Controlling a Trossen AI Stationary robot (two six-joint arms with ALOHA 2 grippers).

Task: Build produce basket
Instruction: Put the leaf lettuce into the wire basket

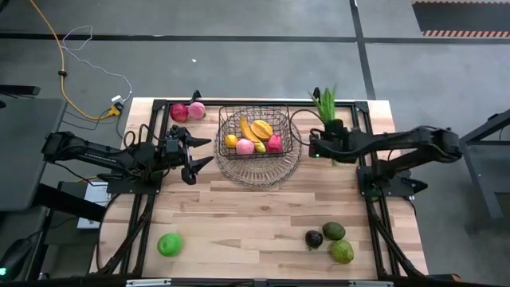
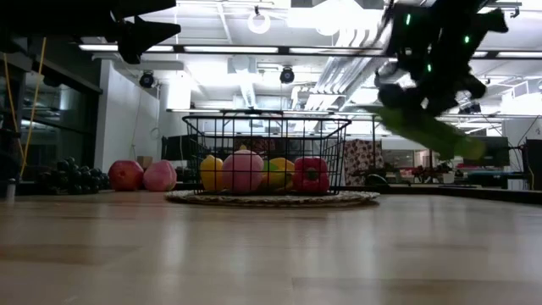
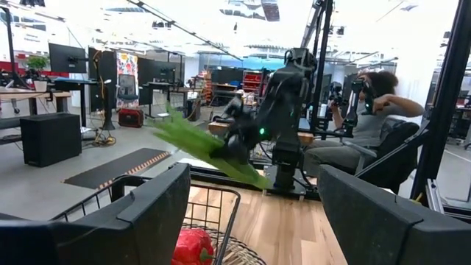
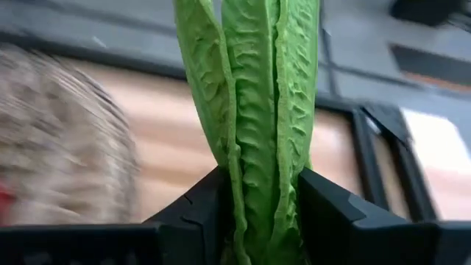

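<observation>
Green pods (image 4: 254,125) clamped in right pincer (image 4: 257,213)

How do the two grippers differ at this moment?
The right gripper is clamped on the long green pods, raised beside the basket; the left gripper is open and holds nothing. Both hover above the table, flanking the basket.

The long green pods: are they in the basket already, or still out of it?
Out. The right tool is shut on the green pods, holding them in the air beside the basket, off the table.
</observation>
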